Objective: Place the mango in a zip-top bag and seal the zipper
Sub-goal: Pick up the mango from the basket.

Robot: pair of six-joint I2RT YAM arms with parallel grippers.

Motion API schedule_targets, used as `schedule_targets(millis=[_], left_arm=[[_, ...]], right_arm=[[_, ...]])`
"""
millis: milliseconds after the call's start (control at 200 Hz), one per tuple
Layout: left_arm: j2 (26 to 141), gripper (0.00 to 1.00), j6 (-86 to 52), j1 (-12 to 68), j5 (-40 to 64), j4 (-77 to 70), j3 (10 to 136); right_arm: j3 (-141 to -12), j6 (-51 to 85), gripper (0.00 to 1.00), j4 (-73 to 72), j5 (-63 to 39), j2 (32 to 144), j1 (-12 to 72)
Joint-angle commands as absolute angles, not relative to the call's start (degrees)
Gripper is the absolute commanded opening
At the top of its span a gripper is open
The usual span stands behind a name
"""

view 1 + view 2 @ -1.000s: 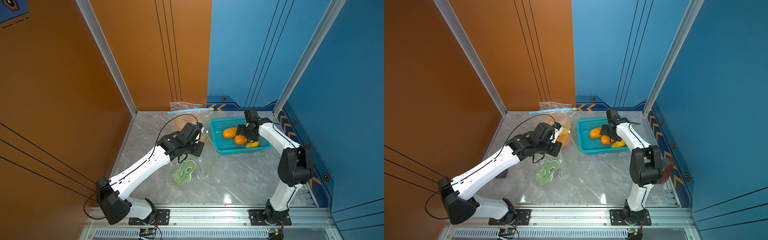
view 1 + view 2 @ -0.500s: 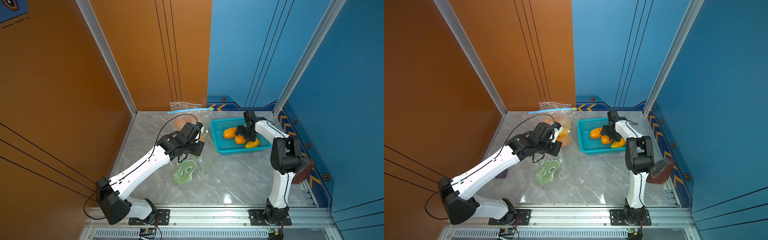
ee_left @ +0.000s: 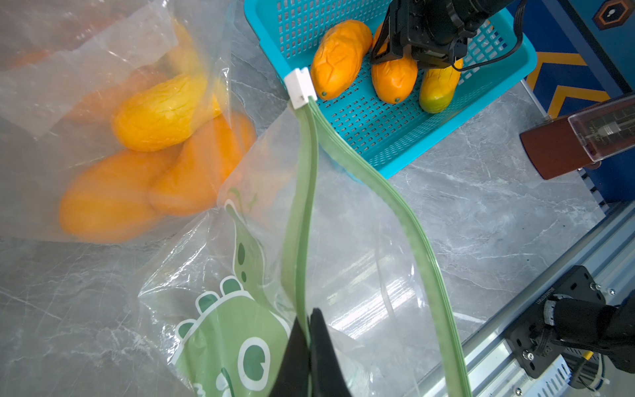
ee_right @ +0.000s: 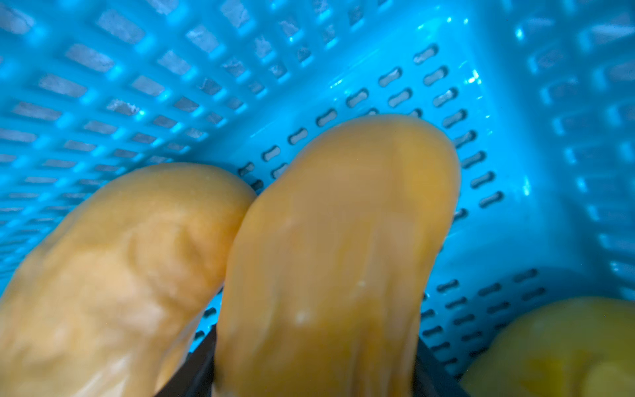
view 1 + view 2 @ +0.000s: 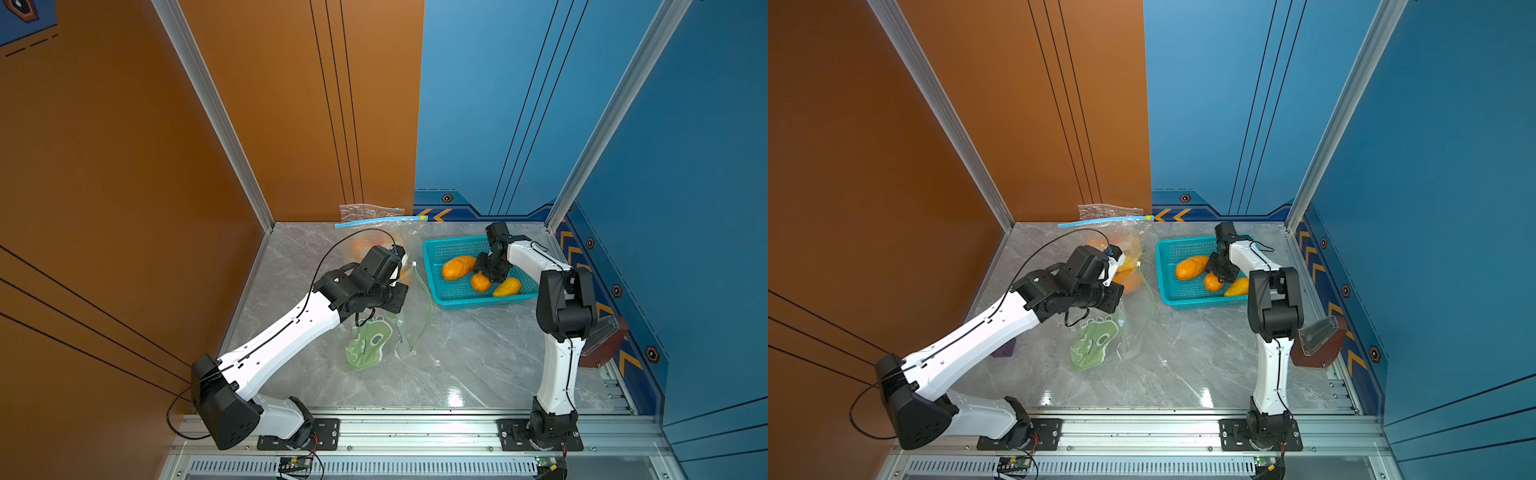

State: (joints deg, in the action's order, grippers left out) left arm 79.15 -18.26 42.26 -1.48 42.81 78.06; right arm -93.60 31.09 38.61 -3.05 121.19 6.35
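Note:
Three mangoes lie in the teal basket (image 5: pixel 457 241). My right gripper (image 5: pixel 484 276) reaches down into it and is closing on the middle orange mango (image 5: pixel 481 282); in the right wrist view its black fingers (image 4: pixel 197 371) are on both sides of that mango (image 4: pixel 336 240). The zip-top bag (image 5: pixel 374 345), clear with a green dinosaur print, hangs mouth open left of the basket. My left gripper (image 3: pixel 308 330) is shut on one green zipper strip (image 3: pixel 302 206). The white slider (image 3: pixel 300 86) sits at the zipper's far end.
A second clear bag (image 3: pixel 154 154) holding several mangoes lies behind the dinosaur bag. The mango bag has a blue zipper (image 5: pixel 370 214). A brown block with a clear case (image 5: pixel 602 340) sits by the right arm's base. Walls enclose three sides.
The right arm's elbow swung in from the right, and its jaws narrowed onto the middle mango in the basket. The left arm and the bag have stayed still.

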Motion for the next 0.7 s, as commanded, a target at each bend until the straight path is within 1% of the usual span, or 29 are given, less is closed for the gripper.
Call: schedule_targets(millis=[0, 45, 85, 185, 370, 450, 560, 691], left_arm=[[78.41, 0.00, -19.07, 41.57, -0.45, 41.84, 77.49], [78.44, 0.00, -19.16, 41.57, -0.42, 41.79, 77.47], [78.50, 0.00, -19.23, 41.56, -0.27, 41.75, 77.56], [78.76, 0.00, -19.42, 41.53, -0.02, 41.52, 77.61], [79.10, 0.00, -20.10, 41.57, 0.25, 40.79, 77.51], [79.28, 0.00, -20.35, 41.44, 0.31, 40.61, 77.68], [79.84, 0.00, -20.72, 41.26, 0.76, 40.22, 78.10], [80.67, 0.00, -21.09, 41.18, 1.80, 39.99, 78.75]], right_arm=[[-91.49, 30.81, 0.48, 36.83, -3.64, 114.80, 6.06], [-90.35, 30.59, 0.42, 36.21, -3.71, 112.56, 6.04], [-88.96, 30.30, 0.39, 34.99, -4.12, 109.70, 6.15], [-84.20, 29.81, 0.37, 31.00, -4.24, 102.03, 6.92], [-73.12, 29.53, 0.30, 18.28, -5.42, 86.80, 11.00], [-67.53, 29.05, 0.30, 10.44, -5.12, 80.36, 15.66], [-58.97, 26.54, 0.32, -3.00, -2.63, 72.53, 23.69], [-52.94, 25.03, 0.32, -13.65, -0.84, 68.50, 31.23]])
